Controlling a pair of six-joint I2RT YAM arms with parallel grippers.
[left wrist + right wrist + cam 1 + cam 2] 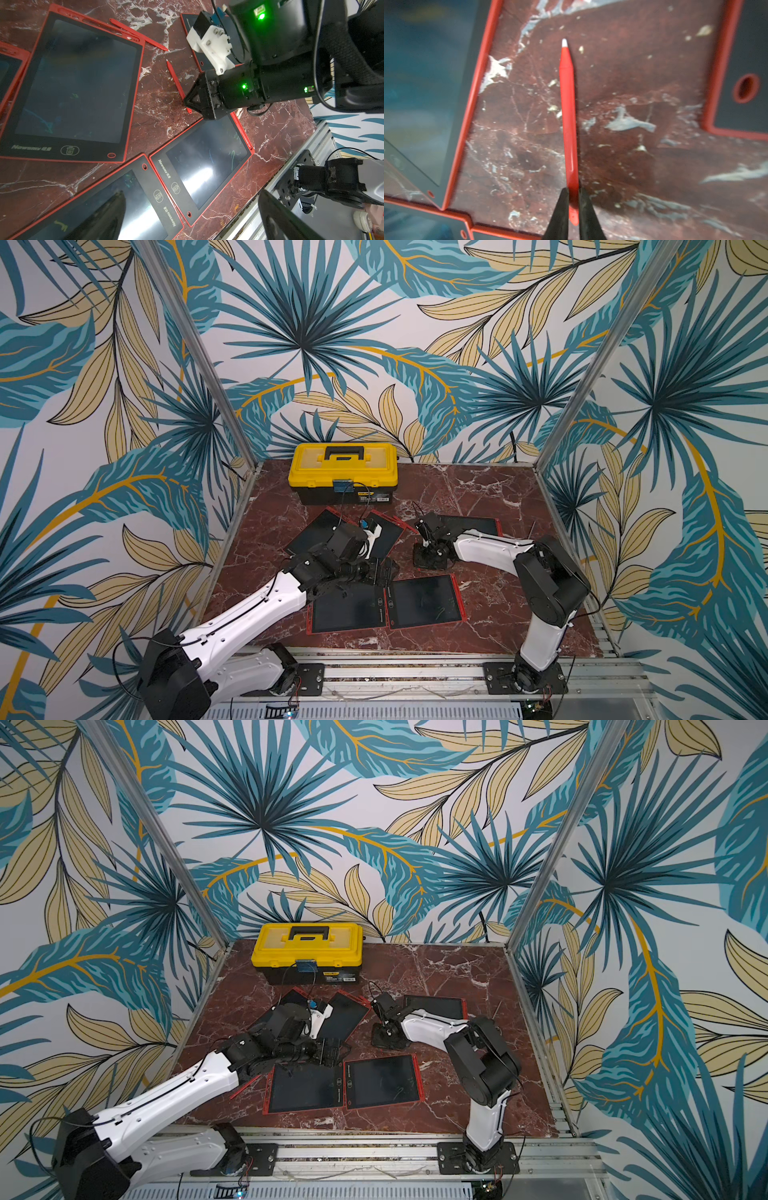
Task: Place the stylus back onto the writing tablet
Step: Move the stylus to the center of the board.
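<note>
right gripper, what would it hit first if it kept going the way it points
The right gripper points down, jaws closed on the blunt end of the slim red plastic stylus, so it would probably meet the red-brown marble tabletop just beneath; the gap is unclear.

Stylus (173, 75) rear seemingly partly behind right fingers (192, 99)

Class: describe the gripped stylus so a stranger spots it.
In front of the yellow toolbox lie red-framed tablets. On bare marble between them lies a red stylus. Unlike the loose one, its blunt end sits in the right tool.
</note>
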